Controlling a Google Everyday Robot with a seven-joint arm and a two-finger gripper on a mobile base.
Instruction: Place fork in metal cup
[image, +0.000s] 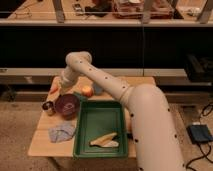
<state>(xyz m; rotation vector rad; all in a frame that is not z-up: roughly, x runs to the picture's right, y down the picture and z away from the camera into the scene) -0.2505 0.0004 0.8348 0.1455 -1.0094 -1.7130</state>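
Note:
The metal cup (48, 107) is small and shiny. It stands at the left edge of the wooden table (42, 142), just left of the purple bowl (66, 106). My gripper (58, 88) hangs from the white arm (80, 62) over the back left of the table, above and behind the cup and the bowl. I cannot make out the fork; it may be hidden at the gripper.
An orange-copper pan (53, 91) lies by the gripper. An orange fruit (87, 91) and a grey-blue cup (98, 90) stand behind a green tray (100, 122) holding a pale object (105, 140). A blue-grey cloth (62, 132) lies front left.

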